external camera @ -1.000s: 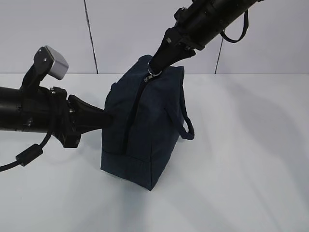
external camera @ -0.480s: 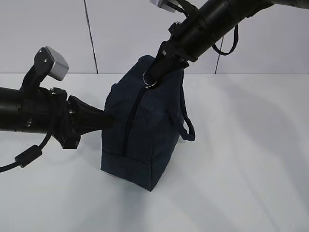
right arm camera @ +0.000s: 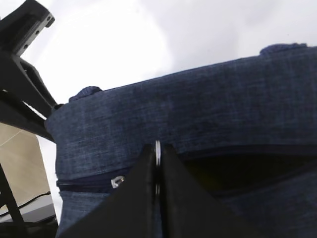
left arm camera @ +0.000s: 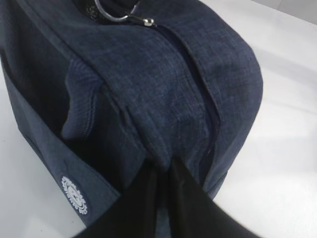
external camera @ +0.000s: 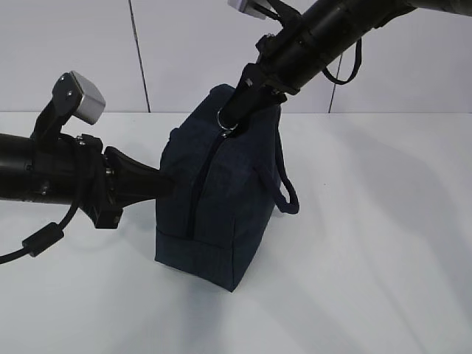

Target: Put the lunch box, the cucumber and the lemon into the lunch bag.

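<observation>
Navy fabric lunch bag (external camera: 217, 195) standing upright on the white table (external camera: 369, 258), between both grippers. Left gripper (external camera: 164, 184) pinching a fold of cloth on its left side. Right gripper (external camera: 234, 114) clamping the silver ring pull (external camera: 227, 122) at the top, zipper partly gaping.

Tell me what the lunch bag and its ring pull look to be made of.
Lunch bag: woven fabric, matte dark navy with a denim-like fleck; the weave, stitched seams and soft creases show in the left wrist view. Ring pull: apparently metal, shiny silver with bright glints; plated or solid cannot be told. The right tool is shut on it.
</observation>
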Robot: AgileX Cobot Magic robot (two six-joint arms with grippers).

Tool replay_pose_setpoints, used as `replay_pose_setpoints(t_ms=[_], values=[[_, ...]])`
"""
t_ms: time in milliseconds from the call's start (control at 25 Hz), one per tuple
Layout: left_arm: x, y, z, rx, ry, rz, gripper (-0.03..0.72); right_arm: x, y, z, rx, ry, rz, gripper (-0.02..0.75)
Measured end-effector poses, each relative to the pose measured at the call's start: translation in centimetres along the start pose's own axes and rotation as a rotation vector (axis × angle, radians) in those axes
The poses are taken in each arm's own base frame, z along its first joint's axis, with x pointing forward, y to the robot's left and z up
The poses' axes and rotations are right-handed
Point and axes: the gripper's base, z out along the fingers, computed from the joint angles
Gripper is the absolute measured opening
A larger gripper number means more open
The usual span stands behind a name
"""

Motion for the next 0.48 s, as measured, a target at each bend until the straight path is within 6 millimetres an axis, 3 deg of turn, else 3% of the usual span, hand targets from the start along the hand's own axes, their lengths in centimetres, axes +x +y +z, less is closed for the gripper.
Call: replay_pose_setpoints(t_ms=[480], values=[[0.39, -0.56, -0.03, 0.063, 0.041, 0.07, 0.009, -0.16, -0.12, 0.11, 0.024, -0.01, -0.011, 0.02]])
